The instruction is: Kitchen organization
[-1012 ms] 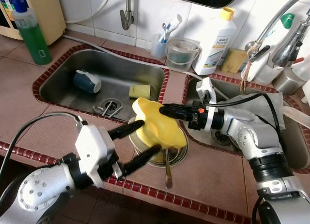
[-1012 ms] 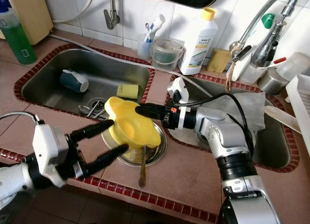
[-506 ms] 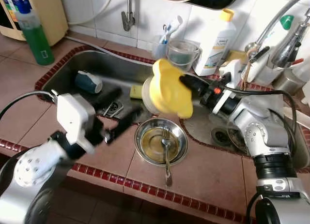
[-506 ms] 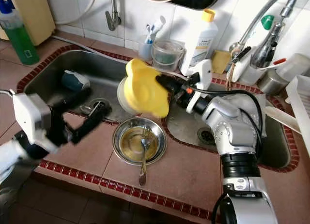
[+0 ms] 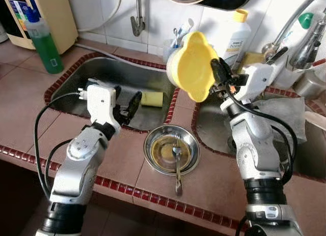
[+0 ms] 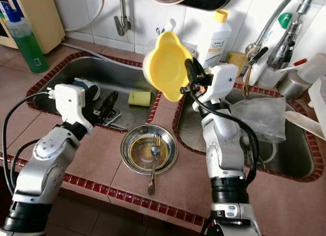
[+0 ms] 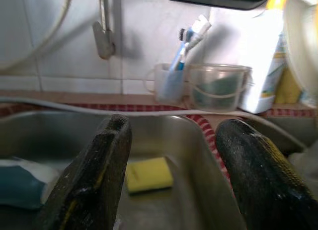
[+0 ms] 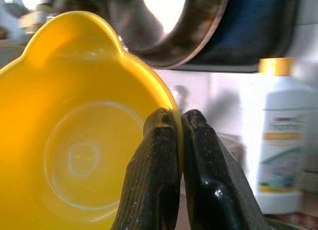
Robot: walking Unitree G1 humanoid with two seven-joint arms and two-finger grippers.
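My right gripper [image 8: 176, 140] has its jaws pinched on the yellow bowl [image 5: 192, 66], aloft before the detergent bottle [image 5: 235, 34]. My left gripper [image 7: 174, 160], jaws apart, hangs over the left sink [image 5: 97, 73] near the sponge [image 5: 152, 99]. A steel dish [image 5: 155, 139] holding a fork [image 5: 177, 162] sits on the bench [image 5: 214, 182].

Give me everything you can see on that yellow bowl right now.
The yellow bowl is glossy, plastic-looking, with a lobed rim that flares into ear-like handles. The right end effector pinches its rim, one finger inside and one outside. It is held in the air, tipped on its side, above the tiled divider between the two sinks, in front of the white detergent bottle. Its inside looks empty, with a faint ring on the base. Nothing else touches it.
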